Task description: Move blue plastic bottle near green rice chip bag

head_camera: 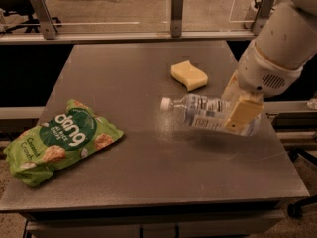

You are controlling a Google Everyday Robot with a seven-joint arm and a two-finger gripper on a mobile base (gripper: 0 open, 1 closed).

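The blue plastic bottle (200,112) is clear with a white cap pointing left and a pale printed label. It is held on its side, lifted a little above the table, its shadow below it. My gripper (238,112) is shut on the bottle's right end, a pale finger (243,113) across its front. The green rice chip bag (58,141) lies flat at the table's front left, well apart from the bottle.
A yellow wavy sponge (188,75) lies behind the bottle near the table's middle. The grey table (148,172) ends close to the right of my arm. A metal rail with posts (177,6) runs along the back.
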